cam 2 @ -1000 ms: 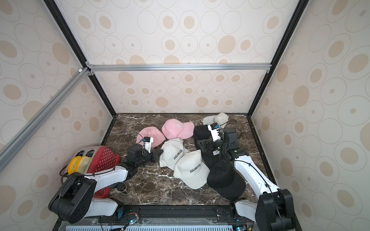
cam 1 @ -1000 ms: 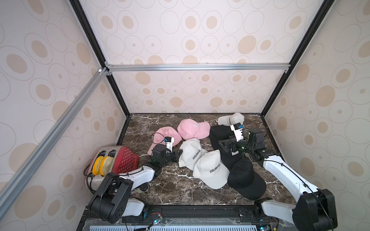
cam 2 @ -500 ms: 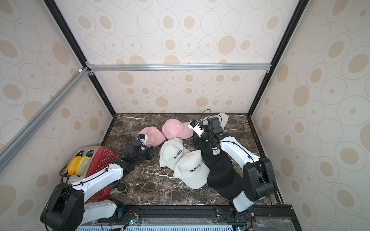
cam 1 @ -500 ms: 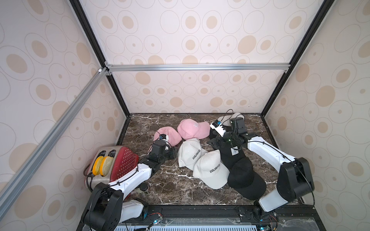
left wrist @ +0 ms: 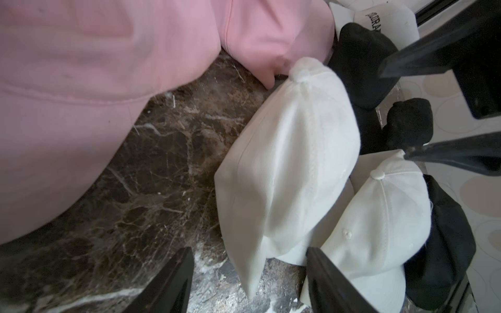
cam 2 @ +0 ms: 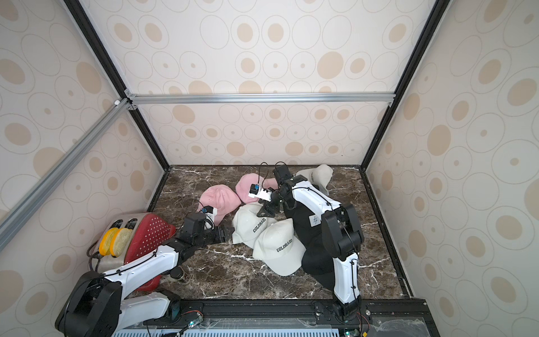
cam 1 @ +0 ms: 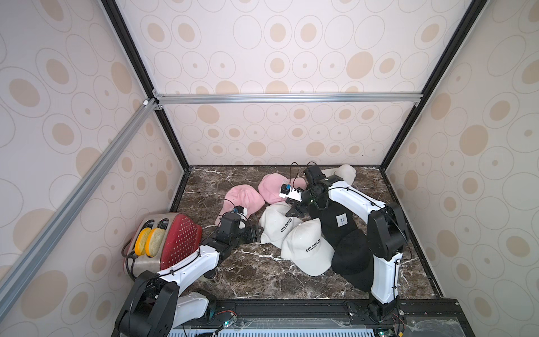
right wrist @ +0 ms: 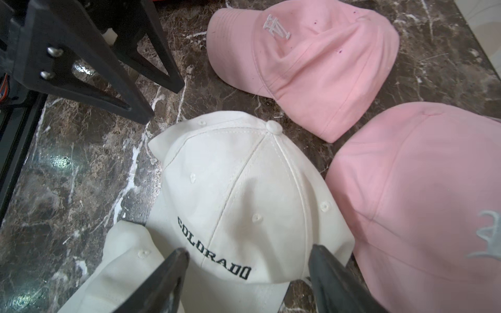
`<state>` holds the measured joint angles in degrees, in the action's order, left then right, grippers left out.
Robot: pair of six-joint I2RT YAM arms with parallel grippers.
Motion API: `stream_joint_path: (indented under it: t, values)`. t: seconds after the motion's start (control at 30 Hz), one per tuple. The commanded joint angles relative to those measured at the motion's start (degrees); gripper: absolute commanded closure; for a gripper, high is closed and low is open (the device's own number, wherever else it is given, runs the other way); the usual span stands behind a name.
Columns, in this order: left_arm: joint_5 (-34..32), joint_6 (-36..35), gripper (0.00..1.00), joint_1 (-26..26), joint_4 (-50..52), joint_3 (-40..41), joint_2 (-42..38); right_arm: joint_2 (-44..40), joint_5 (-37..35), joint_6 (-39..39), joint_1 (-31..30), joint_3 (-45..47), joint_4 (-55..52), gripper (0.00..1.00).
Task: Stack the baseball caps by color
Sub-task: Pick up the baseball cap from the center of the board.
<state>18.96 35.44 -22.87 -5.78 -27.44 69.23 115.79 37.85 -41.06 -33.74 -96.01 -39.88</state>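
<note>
Progress looked slight: no tidy stack showed on the dark marble tabletop. Two pink fabric caps lay touching at the far left. Two white "COLORADO" caps overlapped in the middle, with a third white cap far back. Black caps were heaped at the right beneath the right arm. The right gripper straddled a white cap, jaws wide, gripping nothing. The left gripper gaped empty beside that cap. A silver toaster with a red, white-dotted side crowded the near left.
</note>
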Motion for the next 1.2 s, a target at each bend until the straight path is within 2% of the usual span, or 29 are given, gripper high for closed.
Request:
stream_joint_path:
  t: [0.0, 0.23, 0.37, 0.4, 0.63, 0.77, 0.83, 0.93, 1.07, 1.17]
  values:
    - [2.2, -1.9, 0.35, 0.0, -3.2, -0.2, 2.0, 0.3, 1.4, -1.9, -0.8, -1.4, -5.3, 0.26]
    - [6.9, -1.1, 0.43, 0.0, -13.2, 0.5, 9.1, -2.0, 2.3, 1.9, -1.0, 2.2, -0.3, 0.25]
    - [8.7, -1.0, 0.52, 0.1, -16.7, 1.0, 12.0, -3.0, 2.0, 2.6, -1.0, 3.8, 1.1, 0.24]
    - [8.7, -1.1, 0.56, 0.0, -17.2, 1.2, 12.2, -3.2, 1.9, 2.8, -1.0, 4.2, 1.3, 0.24]
    - [4.8, -3.4, 1.00, 0.0, -14.4, 1.3, 10.1, -4.7, 1.1, 4.6, -1.0, 6.5, 5.0, 0.21]
    - [-2.3, -9.9, 1.00, 0.1, -4.5, -1.6, 4.5, -5.6, -3.6, 6.3, -1.0, 6.7, 7.4, 0.10]
    - [-6.0, -14.6, 1.00, 0.2, -1.5, -2.4, 0.7, -5.6, -5.2, 4.8, -1.0, 5.9, 6.9, 0.00]
    - [-5.4, -22.9, 1.00, 0.5, -2.4, -1.4, -2.8, -5.1, -5.1, 2.5, -1.0, 4.1, 5.4, 0.00]
    - [10.5, -26.0, 1.00, 2.9, -0.9, -3.7, -1.6, -3.4, -1.5, -2.1, -1.0, 0.9, 2.4, 0.00]
    - [16.6, -28.3, 1.00, 2.9, 1.2, -4.6, -2.1, -1.1, -1.6, -5.4, -1.0, -2.8, -1.1, 0.00]
